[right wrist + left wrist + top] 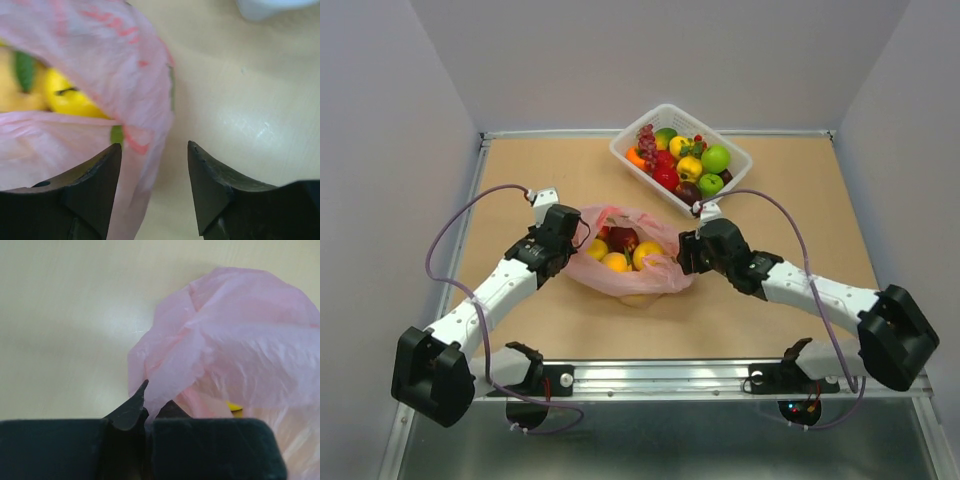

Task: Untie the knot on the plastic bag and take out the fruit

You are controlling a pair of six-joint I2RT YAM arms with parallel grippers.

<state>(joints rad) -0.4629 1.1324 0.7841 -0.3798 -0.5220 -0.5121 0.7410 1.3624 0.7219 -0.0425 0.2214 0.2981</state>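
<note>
The pink plastic bag lies open in the middle of the table with fruit showing inside: a dark red apple, a yellow-orange one and a yellow one. No knot shows. My left gripper is shut on the bag's left edge. My right gripper is open at the bag's right edge; a fold of the film hangs between its fingers, next to the left finger. Yellow fruit shows through the film.
A white slotted basket at the back right holds green apples, purple grapes and other fruit. A metal rail runs along the near edge. Grey walls close in the table.
</note>
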